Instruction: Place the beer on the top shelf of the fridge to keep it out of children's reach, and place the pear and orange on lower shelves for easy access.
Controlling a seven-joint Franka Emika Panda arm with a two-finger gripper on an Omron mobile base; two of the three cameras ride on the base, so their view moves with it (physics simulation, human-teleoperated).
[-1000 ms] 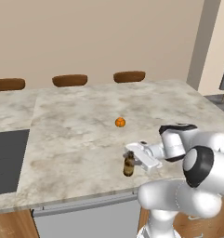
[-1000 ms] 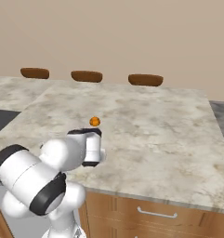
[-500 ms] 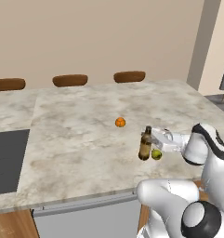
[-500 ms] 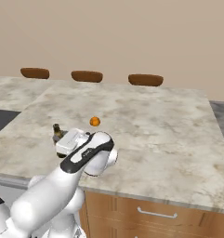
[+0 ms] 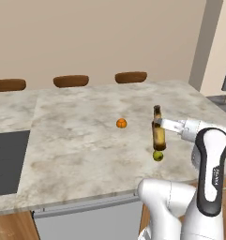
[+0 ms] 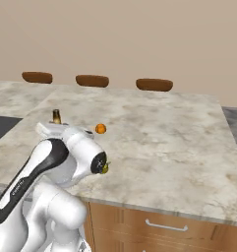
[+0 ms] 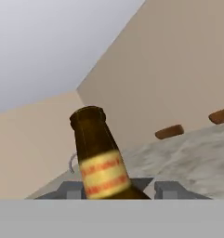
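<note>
While the gripper (image 5: 162,124) pinches the beer (image 5: 158,133) upright above the counter (image 5: 77,140), near its front edge, the pear (image 5: 158,155) lies to the right of the bottle and the orange (image 5: 121,123) sits nearer the middle.

The white arm bends at its elbow and reaches out level, wrist horizontal. Its claw (image 5: 160,123) is clamped around the neck of the beer (image 5: 158,135), holding it upright above the table (image 5: 77,136).
</note>
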